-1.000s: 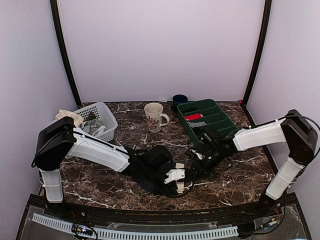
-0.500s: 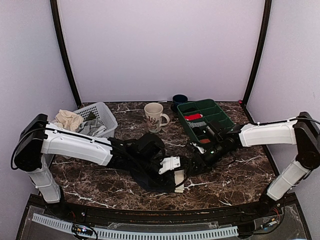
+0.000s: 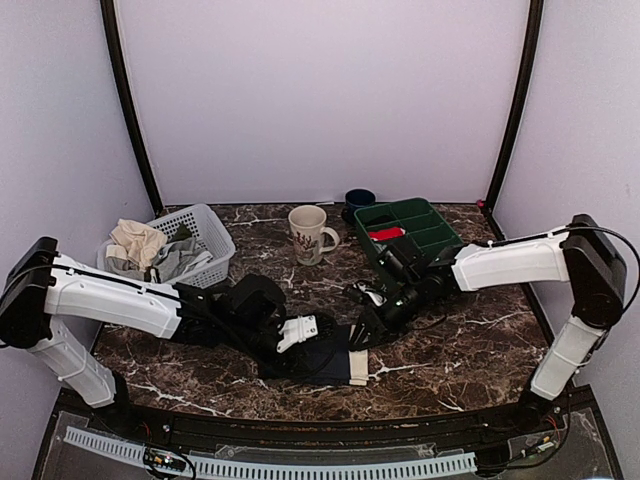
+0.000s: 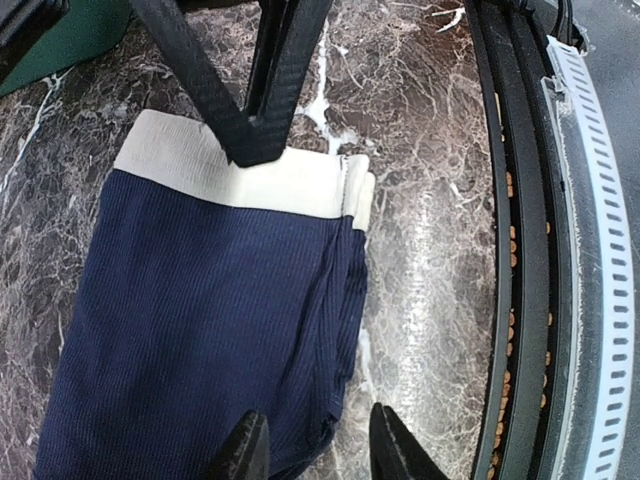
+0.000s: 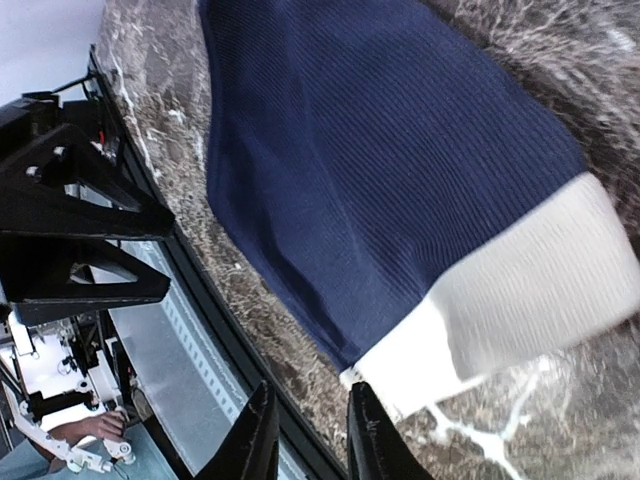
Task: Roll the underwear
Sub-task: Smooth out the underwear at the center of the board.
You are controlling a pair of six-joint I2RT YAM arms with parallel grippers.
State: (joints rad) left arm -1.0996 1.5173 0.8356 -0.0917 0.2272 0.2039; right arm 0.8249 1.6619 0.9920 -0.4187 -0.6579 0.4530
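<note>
The underwear [image 3: 322,358] lies flat on the marble table near the front edge, navy cloth with its cream waistband [image 3: 358,366] at the right end. It fills the left wrist view [image 4: 200,330], waistband [image 4: 290,180] at the top, and the right wrist view [image 5: 370,170]. My left gripper [image 3: 300,331] is open; its fingertips [image 4: 250,455] straddle the cloth's near edge without closing on it [image 4: 318,455]. My right gripper [image 3: 362,325] hovers over the waistband end, jaws a little apart with nothing between them [image 5: 310,440]. One of its black fingers [image 4: 250,130] points down at the waistband.
A white basket [image 3: 200,226] of clothes stands at the back left. A cream mug [image 3: 308,233] and a dark blue cup [image 3: 359,198] stand at the back. A green tray [image 3: 440,222] with a red bundle [image 3: 385,234] sits at the right. The table's black front rail [image 4: 520,300] runs close by the cloth.
My left gripper has drawn back to the left along the cloth. My right gripper has moved left and up, over the waistband. The underwear now lies more spread out.
</note>
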